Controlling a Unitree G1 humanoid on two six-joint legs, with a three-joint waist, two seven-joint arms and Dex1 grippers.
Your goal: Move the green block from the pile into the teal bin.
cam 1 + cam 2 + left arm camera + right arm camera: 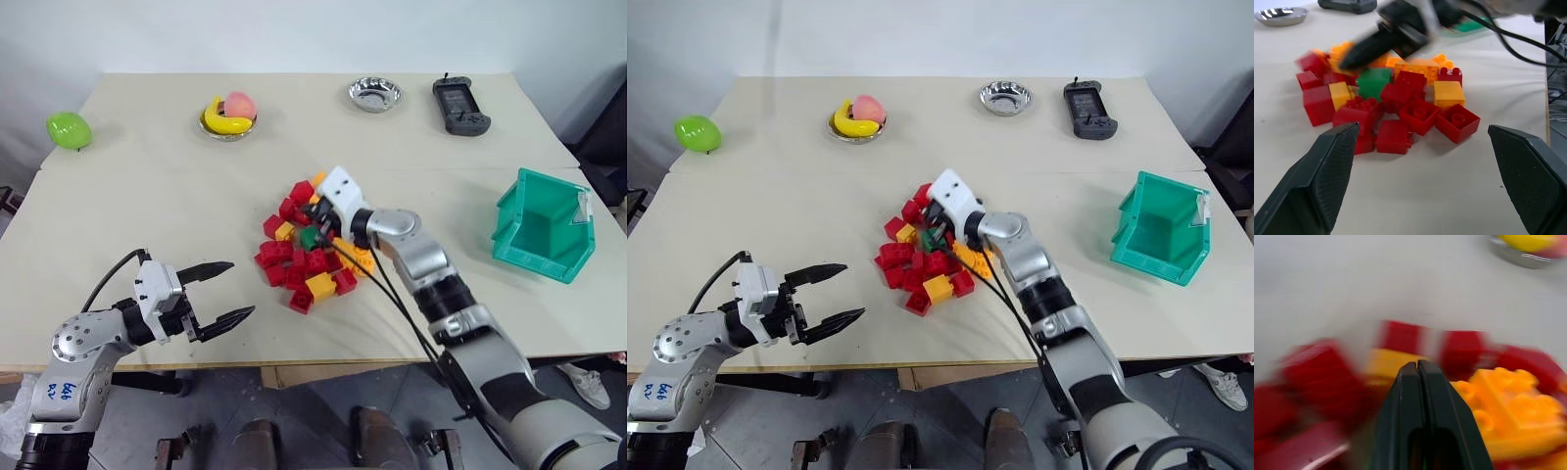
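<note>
The green block (309, 238) lies in the middle of the pile (315, 285) of red and yellow-orange bricks at the table's centre, and the left wrist view shows the green block (1374, 82) among them too. My right gripper (313, 226) reaches into the pile from the right, its tip just over the green block. Its two fingers (1418, 382) are pressed shut with nothing between them. My left gripper (242, 288) hovers open near the front left edge, pointing at the pile from a short way off. The teal bin (544, 227) stands at the right, its opening facing up.
Along the back of the table are a lime-green ball (69, 129), a plate with a banana and a peach (229, 117), a steel bowl (374, 94) and a black handheld controller (460, 106). Black cables hang from my right arm across the front edge.
</note>
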